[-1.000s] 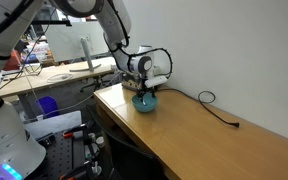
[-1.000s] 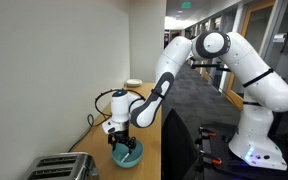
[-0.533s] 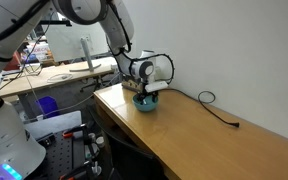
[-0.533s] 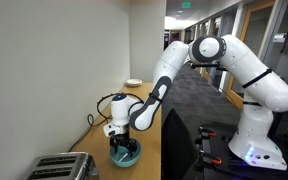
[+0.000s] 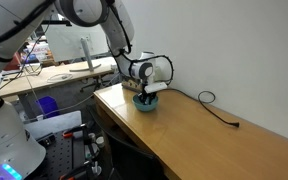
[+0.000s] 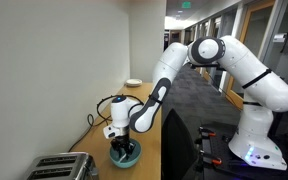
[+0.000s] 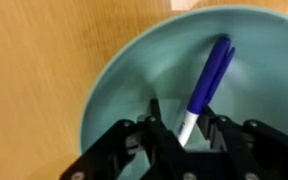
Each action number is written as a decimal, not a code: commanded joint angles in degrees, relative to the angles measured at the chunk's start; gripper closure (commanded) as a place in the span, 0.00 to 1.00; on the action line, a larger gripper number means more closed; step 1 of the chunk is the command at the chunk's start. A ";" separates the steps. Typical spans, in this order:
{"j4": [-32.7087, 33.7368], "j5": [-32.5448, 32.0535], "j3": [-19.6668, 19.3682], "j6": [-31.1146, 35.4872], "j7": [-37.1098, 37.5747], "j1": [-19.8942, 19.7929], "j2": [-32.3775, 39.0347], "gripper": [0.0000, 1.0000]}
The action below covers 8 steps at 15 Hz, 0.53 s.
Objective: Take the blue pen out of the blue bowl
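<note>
The teal-blue bowl (image 7: 104,90) fills the wrist view, and the blue pen (image 7: 209,75) lies slanted inside it, white end toward the camera. My gripper (image 7: 184,122) is down in the bowl, its two black fingers closing on either side of the pen's white end. In both exterior views the gripper (image 5: 147,95) (image 6: 123,148) points straight down into the bowl (image 5: 146,102) (image 6: 126,157) near the end of the wooden table (image 5: 204,140). The pen is hidden in the first, but its white end shows in the second.
A long black cable (image 5: 219,110) trails across the table toward the wall. A silver toaster (image 6: 64,168) stands close beside the bowl. A white dish (image 6: 133,83) sits farther along the table. The table edge runs just beside the bowl.
The gripper has dropped a little lower into the bowl, and its jaws have come in from wide open toward the pen.
</note>
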 commanded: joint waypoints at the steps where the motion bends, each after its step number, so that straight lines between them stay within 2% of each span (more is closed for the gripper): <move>1: 2.85 0.51 -0.72 -1.28 1.73 1.57 0.73 0.87; 2: 3.12 0.67 -0.63 -1.20 1.86 1.59 0.70 0.96; 3: 3.76 0.71 -0.59 -1.04 1.86 1.64 0.87 1.00; 8: 3.84 0.90 -0.59 -1.04 3.35 2.00 0.29 0.97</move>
